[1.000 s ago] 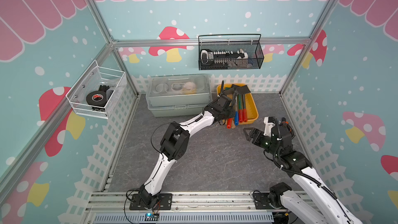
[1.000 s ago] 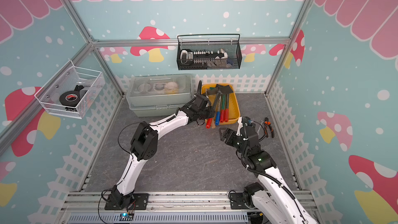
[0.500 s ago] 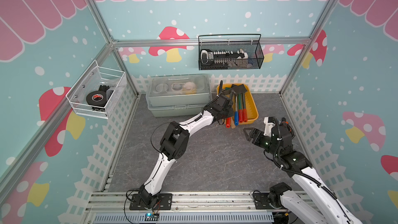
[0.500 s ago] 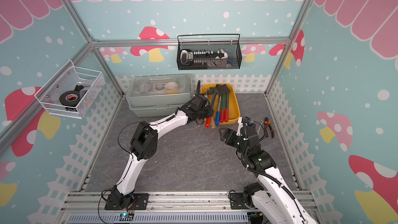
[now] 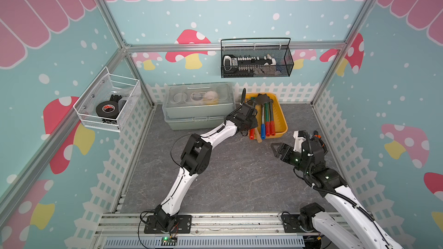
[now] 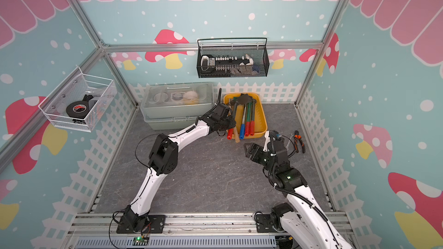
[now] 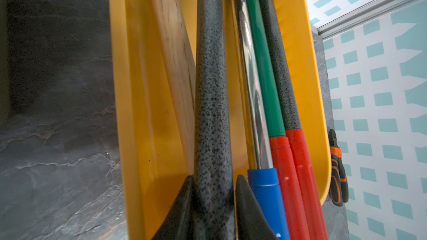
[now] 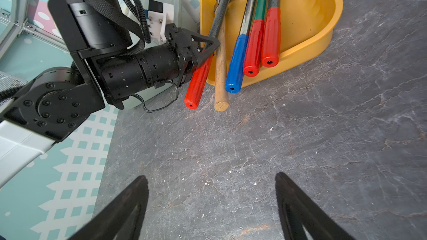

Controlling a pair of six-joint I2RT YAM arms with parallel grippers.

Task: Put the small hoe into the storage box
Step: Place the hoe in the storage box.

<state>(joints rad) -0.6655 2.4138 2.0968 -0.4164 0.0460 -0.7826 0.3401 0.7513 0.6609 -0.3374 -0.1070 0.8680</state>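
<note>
The left end effector (image 8: 209,47) is clamped shut on the hoe (image 7: 211,88), gripping its speckled shaft just above the red grip. The hoe runs lengthwise in the box (image 5: 281,113), head at the box's far end, and its grip sticks out past the box's near rim. The right end effector (image 8: 210,176) is wide open and empty, over the surface (image 5: 239,176) near the box's near rim.

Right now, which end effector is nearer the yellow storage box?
Left. The left end effector grips the small hoe at the storage box rim; the right end effector hangs open over floor short of it.
</note>
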